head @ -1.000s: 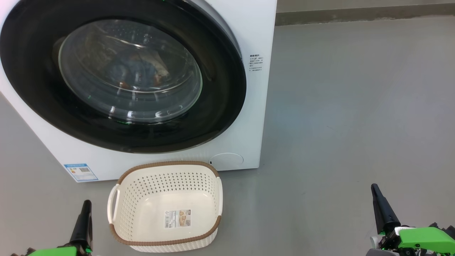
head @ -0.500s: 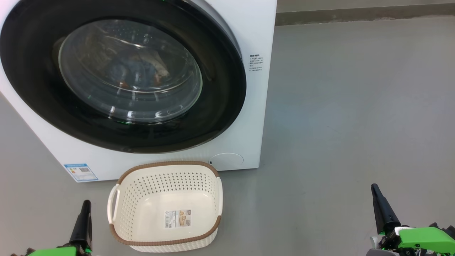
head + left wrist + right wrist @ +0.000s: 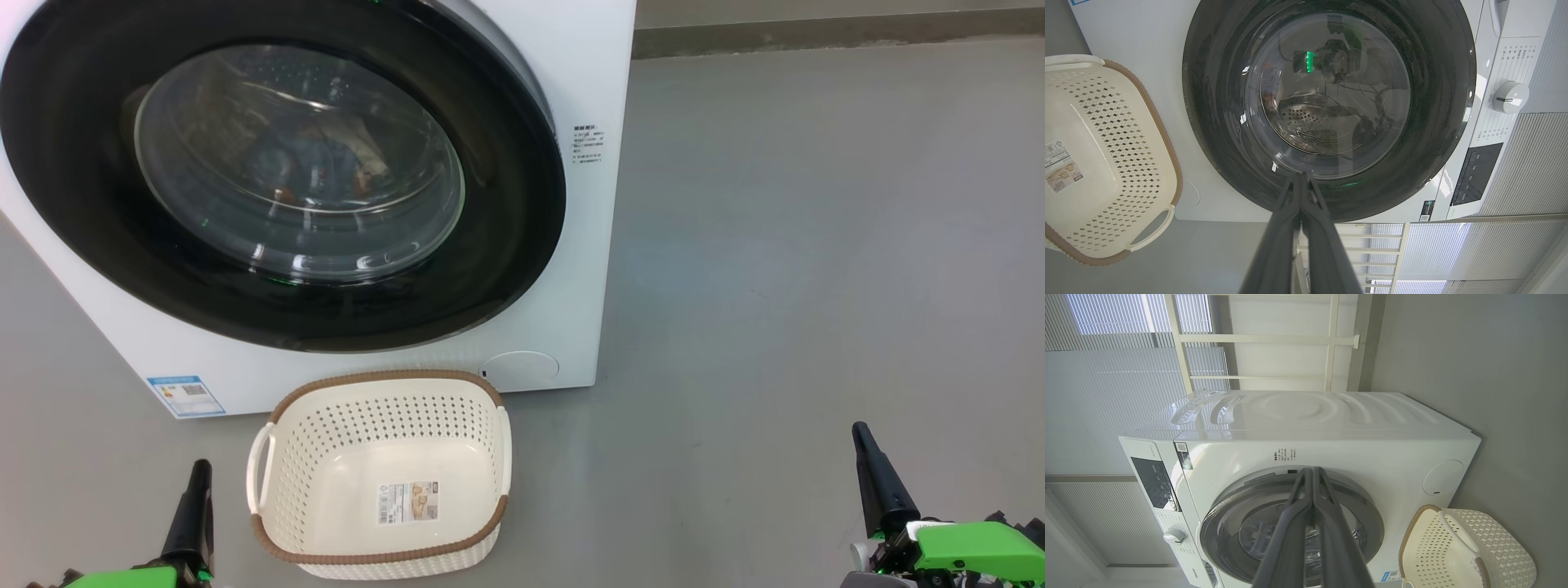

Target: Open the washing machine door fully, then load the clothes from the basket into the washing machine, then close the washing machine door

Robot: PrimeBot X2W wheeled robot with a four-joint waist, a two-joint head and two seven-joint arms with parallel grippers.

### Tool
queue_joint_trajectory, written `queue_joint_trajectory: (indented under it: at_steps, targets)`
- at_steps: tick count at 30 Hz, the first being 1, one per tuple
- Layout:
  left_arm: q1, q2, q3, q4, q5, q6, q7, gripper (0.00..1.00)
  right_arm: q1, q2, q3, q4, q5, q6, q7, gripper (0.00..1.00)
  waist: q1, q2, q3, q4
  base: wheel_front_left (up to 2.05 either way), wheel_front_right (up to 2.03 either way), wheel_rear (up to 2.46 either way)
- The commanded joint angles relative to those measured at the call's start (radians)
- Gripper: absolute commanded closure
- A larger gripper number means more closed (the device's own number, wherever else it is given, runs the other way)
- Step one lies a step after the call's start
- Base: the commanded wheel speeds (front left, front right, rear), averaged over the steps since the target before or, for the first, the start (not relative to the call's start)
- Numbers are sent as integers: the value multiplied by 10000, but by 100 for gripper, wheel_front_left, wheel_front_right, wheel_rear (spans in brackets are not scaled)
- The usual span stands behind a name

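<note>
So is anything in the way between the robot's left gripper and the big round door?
Nothing visible is. The left gripper, shut, points straight at the washing machine door with only bare floor between them. The basket sits on the floor off to the gripper's right, below the door, not in the path.

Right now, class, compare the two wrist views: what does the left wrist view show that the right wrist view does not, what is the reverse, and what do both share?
The left wrist view adds the label inside the basket, the drum's holes clear behind the glass, and the left gripper, shut. The right wrist view adds the rippled top of the washing machine and the right gripper, shut. Shared: the washing machine door, looking closed, the basket, the control knob and the window blinds.
</note>
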Motion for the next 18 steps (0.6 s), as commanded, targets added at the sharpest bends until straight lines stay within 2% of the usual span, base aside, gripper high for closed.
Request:
queue_joint_trajectory:
  at_steps: [1,18]
  targets:
    - [-400,145,347,-187,6,-105,32,100,-413,-116,227,-244,40,-11,76,100,0,-1,0,0,0,0,0]
    - [-401,133,365,-187,21,-106,45,100,-413,-116,228,-244,41,-11,76,100,0,-1,0,0,0,0,0]
